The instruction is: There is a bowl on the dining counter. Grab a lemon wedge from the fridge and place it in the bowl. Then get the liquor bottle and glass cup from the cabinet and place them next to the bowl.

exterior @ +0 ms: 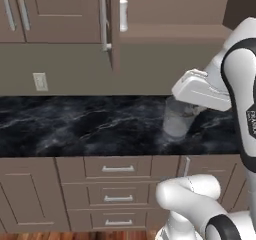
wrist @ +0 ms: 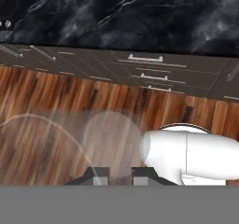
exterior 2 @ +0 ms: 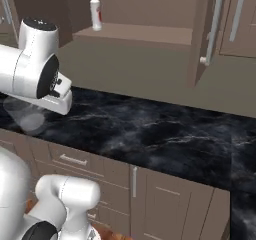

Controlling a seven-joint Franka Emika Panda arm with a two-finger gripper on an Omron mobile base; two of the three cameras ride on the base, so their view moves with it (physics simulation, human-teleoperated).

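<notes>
While liquor bottle [exterior: 123, 11] stands on cabinet [exterior: 165, 34] shelf, fingers [wrist: 101, 175] clamp glass cup [exterior: 177, 117].

**Dark marble, brown units, plank floor**

A black marble counter [exterior: 75, 126] with white veins runs across the middle of both base views. Below it, at 6 o'clock, sits a brown drawer unit [exterior: 118, 194] with short silver handles, flanked by panelled doors. Behind the counter rises a plain grey-brown wall [exterior: 70, 76] carrying a pale outlet plate [exterior: 40, 81] at 9 o'clock. In the hand view a reddish-brown plank floor [wrist: 56, 101] spreads beneath the drawer fronts. Light is even and soft.
</notes>
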